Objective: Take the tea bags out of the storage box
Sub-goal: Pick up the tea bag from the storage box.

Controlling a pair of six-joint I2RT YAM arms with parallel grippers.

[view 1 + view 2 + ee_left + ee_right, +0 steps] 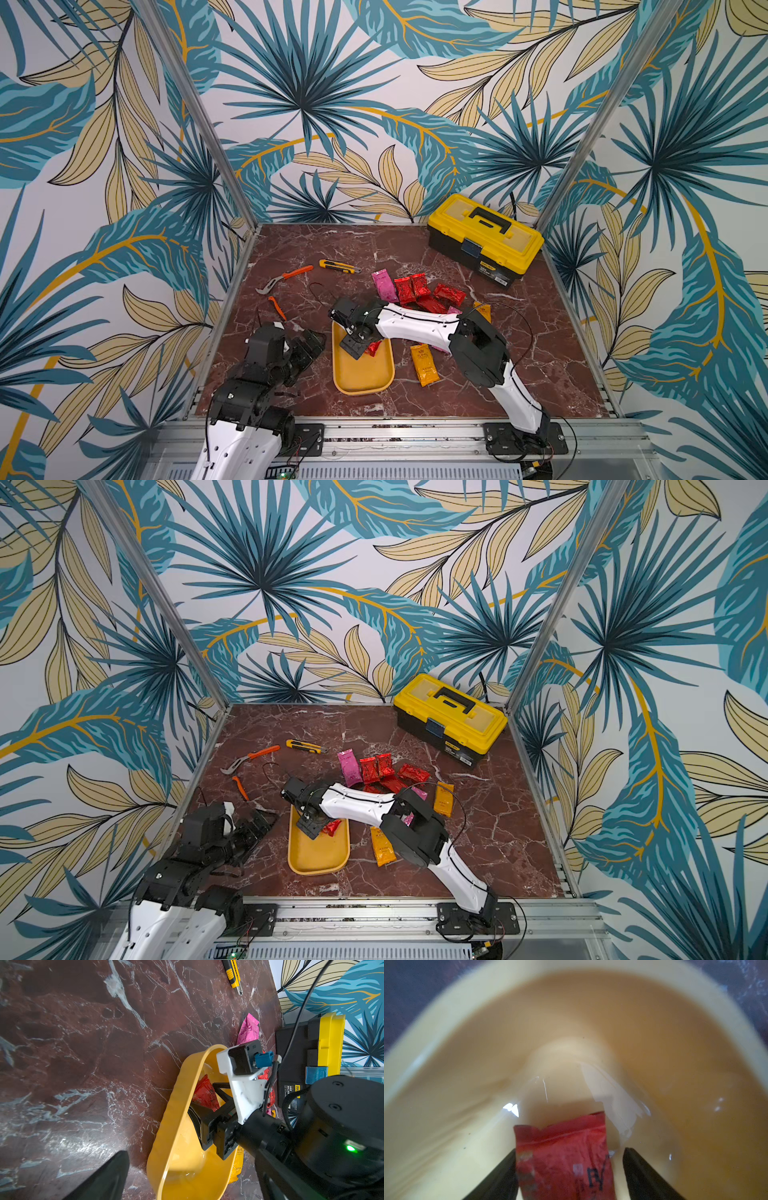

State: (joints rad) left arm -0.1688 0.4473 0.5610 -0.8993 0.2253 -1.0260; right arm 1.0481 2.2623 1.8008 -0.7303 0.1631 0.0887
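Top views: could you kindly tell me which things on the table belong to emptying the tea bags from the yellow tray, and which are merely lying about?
Job: storage box; red tea bag inside it; tea bags already on the table; right tool astride that bag.
Lying about: yellow-lidded toolbox; utility knife; orange-handled pliers.

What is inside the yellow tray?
One red tea bag, lying between the open fingers of the right gripper. The rest of the tray floor looks bare, but the gripper covers part of it, so more could hide there.
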